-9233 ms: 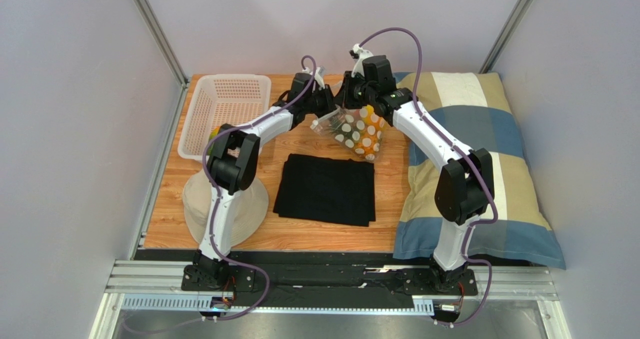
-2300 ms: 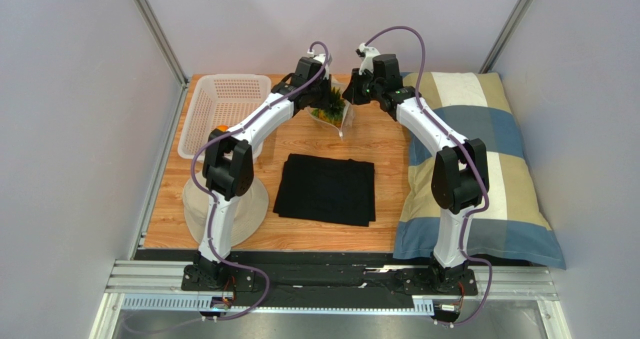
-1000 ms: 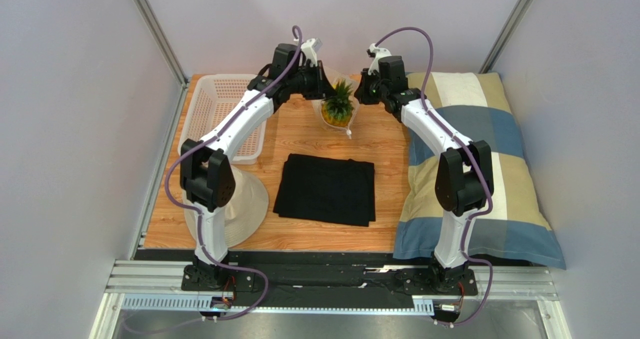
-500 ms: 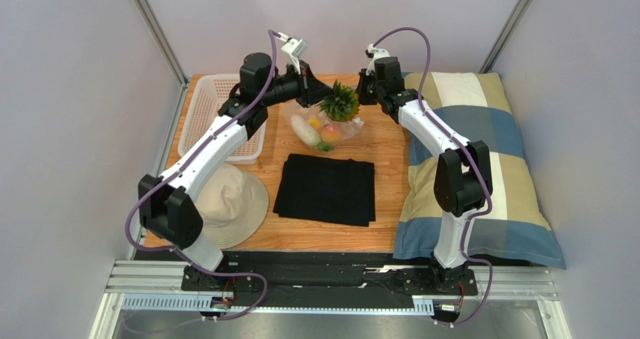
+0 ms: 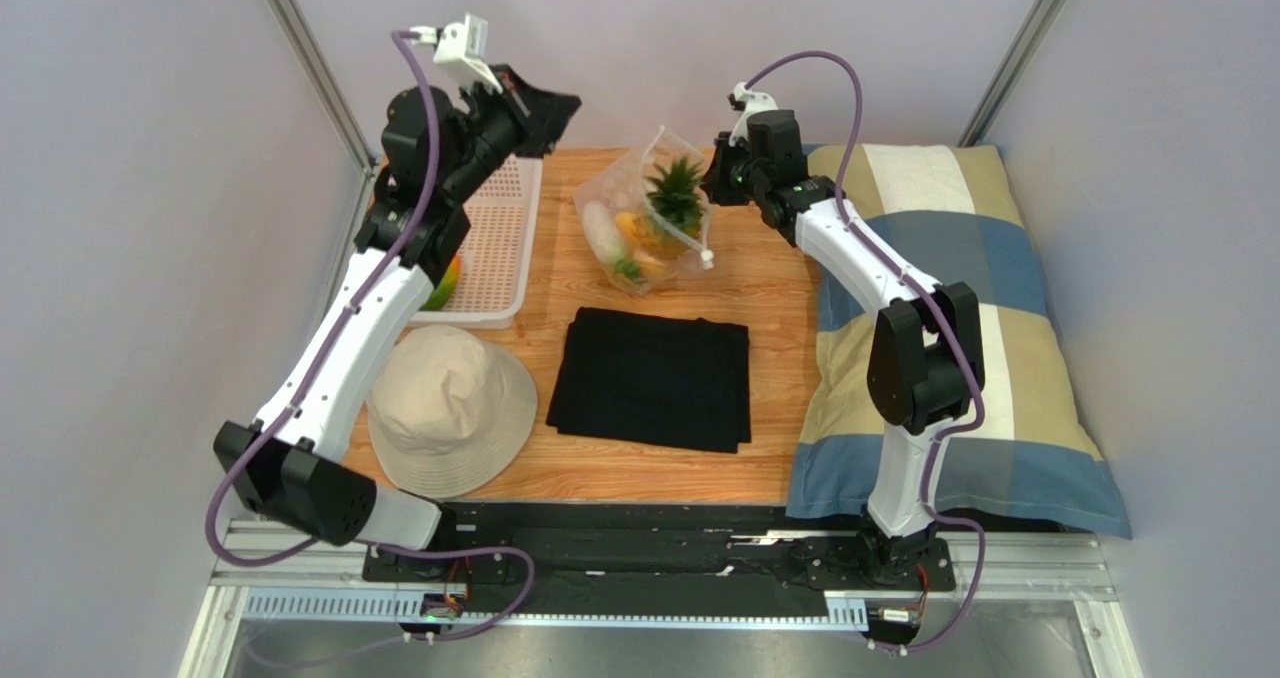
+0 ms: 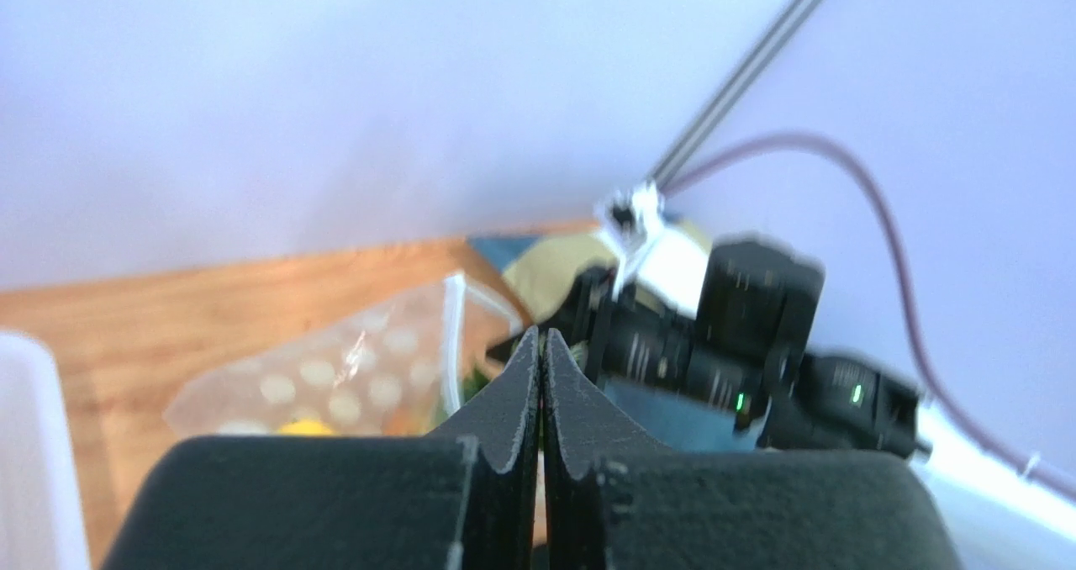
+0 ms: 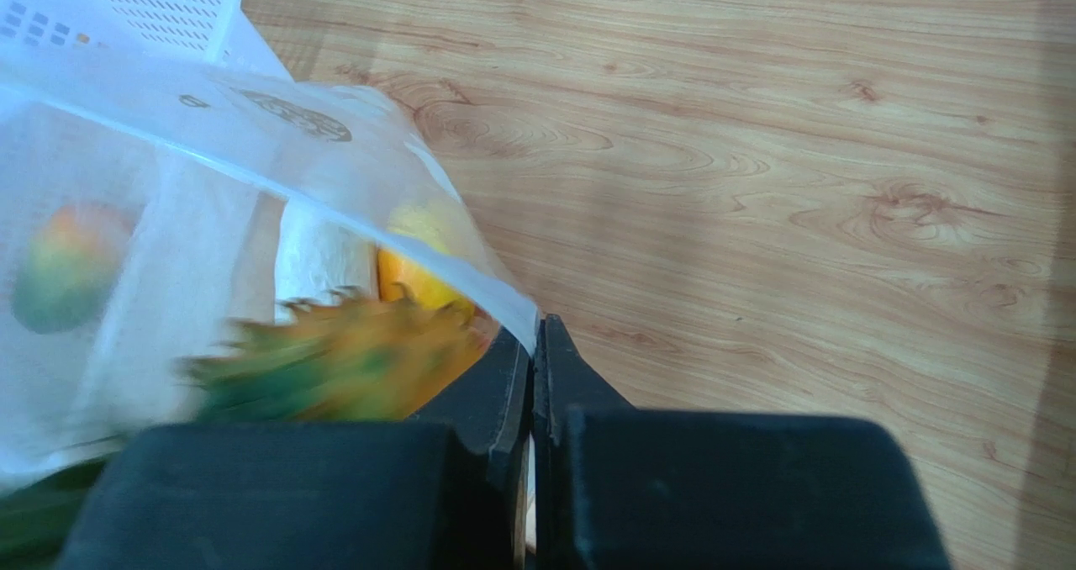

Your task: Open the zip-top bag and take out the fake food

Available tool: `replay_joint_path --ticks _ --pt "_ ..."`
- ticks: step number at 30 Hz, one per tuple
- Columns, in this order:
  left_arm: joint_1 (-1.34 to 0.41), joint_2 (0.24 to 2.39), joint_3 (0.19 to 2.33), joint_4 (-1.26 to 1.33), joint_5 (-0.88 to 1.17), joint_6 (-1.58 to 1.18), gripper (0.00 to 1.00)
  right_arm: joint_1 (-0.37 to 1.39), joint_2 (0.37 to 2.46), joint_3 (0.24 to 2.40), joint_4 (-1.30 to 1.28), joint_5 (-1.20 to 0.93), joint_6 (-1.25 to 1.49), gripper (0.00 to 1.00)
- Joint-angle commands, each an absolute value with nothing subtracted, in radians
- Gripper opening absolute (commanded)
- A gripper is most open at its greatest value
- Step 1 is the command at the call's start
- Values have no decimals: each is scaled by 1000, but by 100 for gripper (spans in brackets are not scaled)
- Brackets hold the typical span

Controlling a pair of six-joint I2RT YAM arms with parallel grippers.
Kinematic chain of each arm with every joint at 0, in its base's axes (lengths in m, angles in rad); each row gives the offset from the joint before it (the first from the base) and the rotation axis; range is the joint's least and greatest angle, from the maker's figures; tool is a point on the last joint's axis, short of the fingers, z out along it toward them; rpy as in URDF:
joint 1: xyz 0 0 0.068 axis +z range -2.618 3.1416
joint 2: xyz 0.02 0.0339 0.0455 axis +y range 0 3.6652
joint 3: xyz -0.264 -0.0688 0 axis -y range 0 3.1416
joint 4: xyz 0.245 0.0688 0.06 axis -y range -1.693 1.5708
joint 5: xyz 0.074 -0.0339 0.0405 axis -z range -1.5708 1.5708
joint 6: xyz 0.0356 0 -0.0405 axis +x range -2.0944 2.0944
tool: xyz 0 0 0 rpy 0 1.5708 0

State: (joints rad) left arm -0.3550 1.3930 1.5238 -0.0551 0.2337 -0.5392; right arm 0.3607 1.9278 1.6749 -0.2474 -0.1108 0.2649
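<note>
At far centre we pinch the bag (image 5: 628,216) rim with our right gripper (image 7: 533,343) | bag looks open, fake food (image 5: 675,198) not yet out | left gripper (image 6: 541,356) closed on nothing

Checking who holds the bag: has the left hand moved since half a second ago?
Yes. The left hand has pulled away from the bag, leftward to the far corner of the basket.

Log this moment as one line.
left gripper: shut, empty, aloft | right gripper: shut on zip-top bag rim | zip-top bag: open | fake food: inside
</note>
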Motion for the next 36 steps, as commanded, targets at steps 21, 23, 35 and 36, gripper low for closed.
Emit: replay_joint_path --ticks 21,23,35,36 --pt "-715 1683 1747 -288 65 28 43 353 1888 1712 -183 -176 288 0" --pt "-729 1712 1752 -282 70 89 46 353 1890 1713 -184 -186 290 0" --pt "-732 1901 1927 -445 -34 325 65 353 1890 1710 -176 -209 291 0" --pt "-730 1904 1919 -434 -44 327 65 353 1888 1709 -176 -207 290 0"
